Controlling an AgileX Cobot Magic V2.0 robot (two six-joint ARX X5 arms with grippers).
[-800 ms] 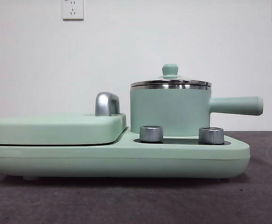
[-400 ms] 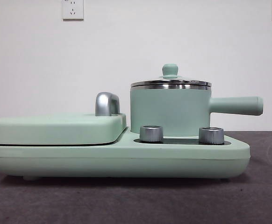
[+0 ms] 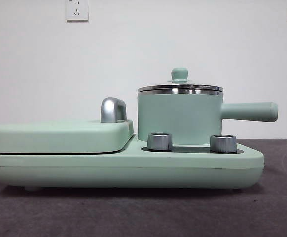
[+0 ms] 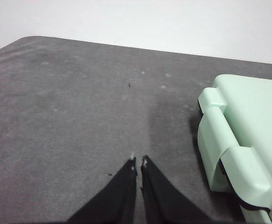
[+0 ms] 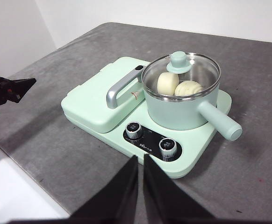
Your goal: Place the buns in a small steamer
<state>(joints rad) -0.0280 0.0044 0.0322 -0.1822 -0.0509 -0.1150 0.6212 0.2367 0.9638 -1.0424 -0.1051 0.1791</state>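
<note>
The small steamer (image 3: 180, 117) (image 5: 178, 109), a mint-green pot with a straight side handle, stands on the right of the cooker with its glass lid (image 5: 181, 70) on. Through the lid I see both buns inside: a smooth cream one (image 5: 167, 83) and a pleated oval one (image 5: 188, 88). My right gripper (image 5: 140, 157) is shut and hovers in front of the cooker, holding nothing. My left gripper (image 4: 138, 162) (image 5: 27, 83) is shut above the bare mat to the left of the cooker. No gripper shows in the front view.
The cooker base (image 3: 124, 165) (image 5: 192, 161) carries two steel knobs (image 3: 159, 141) (image 3: 223, 143) and a flat griddle lid (image 3: 59, 136) (image 4: 248, 135) with a chrome handle (image 3: 113, 109). Grey mat (image 4: 70, 107) surrounds it. A white wall stands behind.
</note>
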